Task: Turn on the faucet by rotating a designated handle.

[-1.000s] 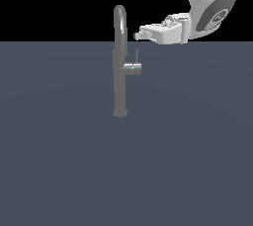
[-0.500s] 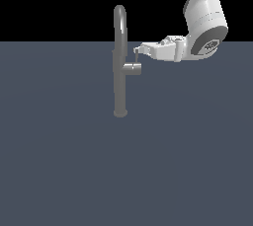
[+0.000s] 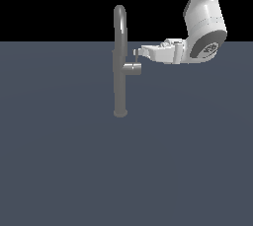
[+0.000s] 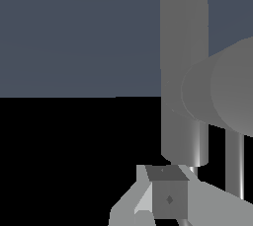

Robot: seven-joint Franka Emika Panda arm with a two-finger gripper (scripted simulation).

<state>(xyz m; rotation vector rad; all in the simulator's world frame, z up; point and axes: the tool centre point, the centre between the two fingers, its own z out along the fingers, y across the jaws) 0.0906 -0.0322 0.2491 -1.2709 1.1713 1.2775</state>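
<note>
The faucet [image 3: 119,82] is a tall grey column with an arched top, standing on a round base on the dark floor. The handle [image 3: 132,68] is a short stub on the column's side toward the exterior view's right, with a thin lever rod rising from it. My gripper [image 3: 138,52] reaches in level from the exterior view's right, its tips at the top of that rod, just above the stub. In the wrist view the faucet [image 4: 180,47] and the handle [image 4: 227,89] loom close beyond my gripper [image 4: 168,198]. Its fingers sit together, holding nothing.
A flat dark grey-blue floor [image 3: 74,161] spreads around the faucet base. The white arm [image 3: 205,18] comes down from the upper part of the exterior view's right. Nothing else shows.
The arm has come down and moved toward the exterior view's left. The fingertips went from beside the arched top to the handle's lever rod. The faucet has not moved.
</note>
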